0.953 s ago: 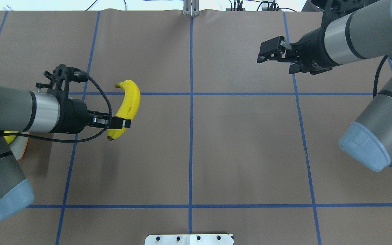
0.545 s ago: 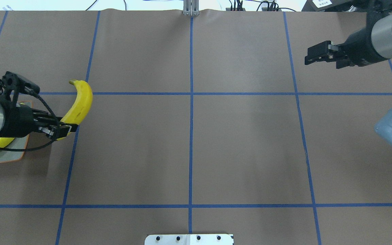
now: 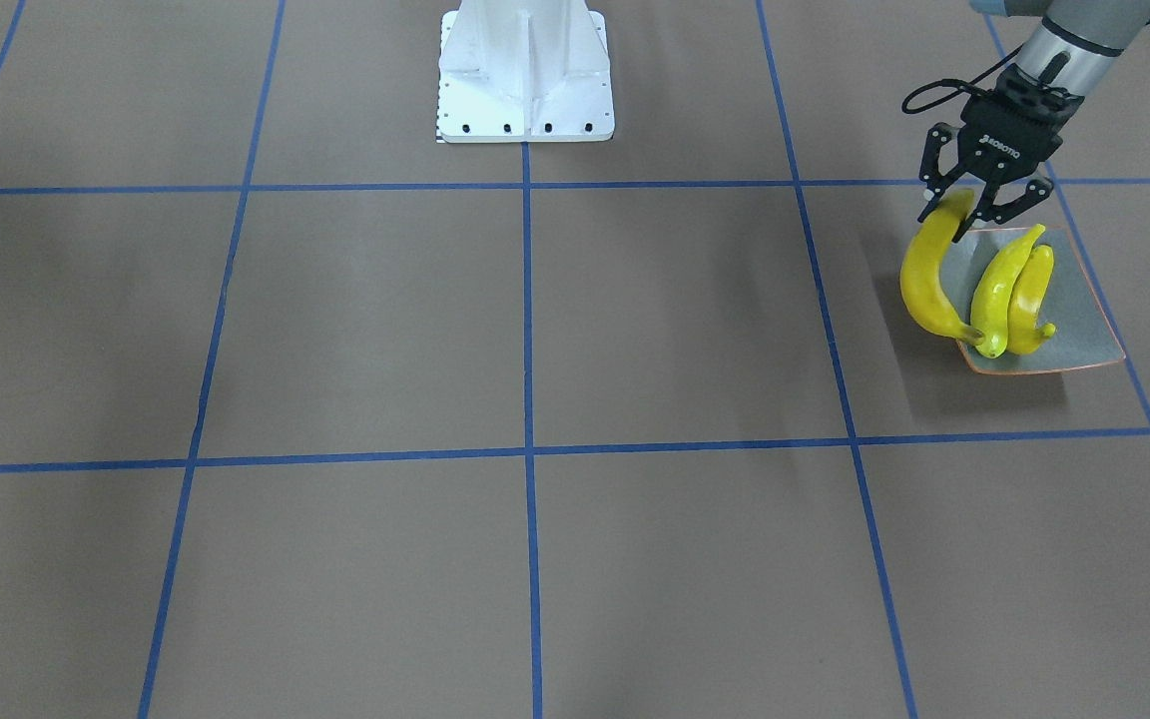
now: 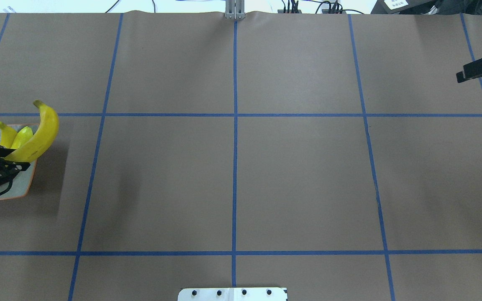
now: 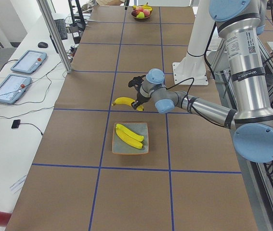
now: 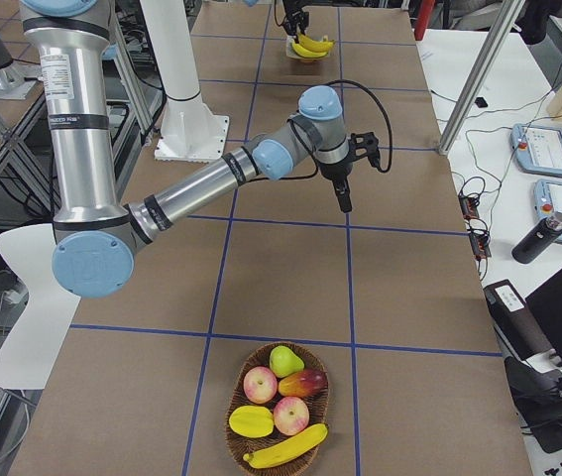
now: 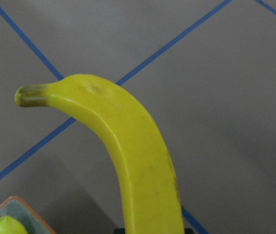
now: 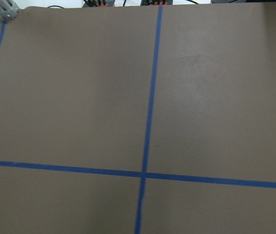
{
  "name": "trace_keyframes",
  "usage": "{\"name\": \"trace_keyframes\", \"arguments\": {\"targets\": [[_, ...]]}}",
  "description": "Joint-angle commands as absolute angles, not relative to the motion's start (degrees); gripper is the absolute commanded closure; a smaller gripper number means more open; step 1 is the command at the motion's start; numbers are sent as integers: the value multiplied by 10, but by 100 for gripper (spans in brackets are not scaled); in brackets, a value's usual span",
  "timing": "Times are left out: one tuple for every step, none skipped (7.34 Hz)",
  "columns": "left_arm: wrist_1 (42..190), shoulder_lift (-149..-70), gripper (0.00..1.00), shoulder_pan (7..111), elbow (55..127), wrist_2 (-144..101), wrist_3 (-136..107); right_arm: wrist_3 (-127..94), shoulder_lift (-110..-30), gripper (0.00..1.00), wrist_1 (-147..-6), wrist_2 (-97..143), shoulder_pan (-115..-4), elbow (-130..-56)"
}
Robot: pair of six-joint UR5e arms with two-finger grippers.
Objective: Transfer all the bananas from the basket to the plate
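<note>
My left gripper (image 3: 979,205) is shut on one end of a large yellow banana (image 3: 924,280). The banana hangs tilted at the inner edge of the grey-green plate (image 3: 1079,320), its far tip near the plate's corner. Two smaller bananas (image 3: 999,290) lie side by side on the plate. The overhead view shows the held banana (image 4: 38,138), the plate (image 4: 19,190) and the left gripper (image 4: 2,161) at the far left edge. The left wrist view shows the banana (image 7: 138,161) close up. My right gripper (image 4: 460,76) is open and empty at the far right. One banana (image 6: 285,448) lies in the basket (image 6: 236,421).
The wicker basket also holds apples, a pear and other fruit, at the table's end on my right (image 5: 141,12). The white robot base (image 3: 525,70) stands at the table's middle edge. Blue tape lines cross the brown table.
My left gripper has carried the banana leftward from near the table's middle-left to the plate. My right arm has drawn back to the right edge of the overhead view.
</note>
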State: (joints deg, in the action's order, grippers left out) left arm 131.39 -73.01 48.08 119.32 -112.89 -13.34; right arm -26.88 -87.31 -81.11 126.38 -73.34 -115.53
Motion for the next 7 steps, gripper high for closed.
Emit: {"name": "trace_keyframes", "arguments": {"targets": [[1314,-687,100,486,1186,-1126,-63,-84,-911,0,-809,1328,-832,-1100],[1313,-676,100,486,1177,-1104,-50,-3,-915,0,-814,1336,-872,-1069],[1314,-674,100,485,1159,-1093,-34,37,-915,0,-814,1347,-899,-1042],[1314,-673,100,485,1147,-1092,-21,60,-915,0,-814,1350,-910,-1029],[1313,-674,72,483,1144,-1092,-19,61,-915,0,-814,1352,-914,-1027],[1314,-677,20,483,1142,-1093,-19,61,-915,0,-814,1351,-917,-1027],[1317,-678,0,483,1143,-1095,-19,66,-915,0,-814,1352,-924,-1018]]}}
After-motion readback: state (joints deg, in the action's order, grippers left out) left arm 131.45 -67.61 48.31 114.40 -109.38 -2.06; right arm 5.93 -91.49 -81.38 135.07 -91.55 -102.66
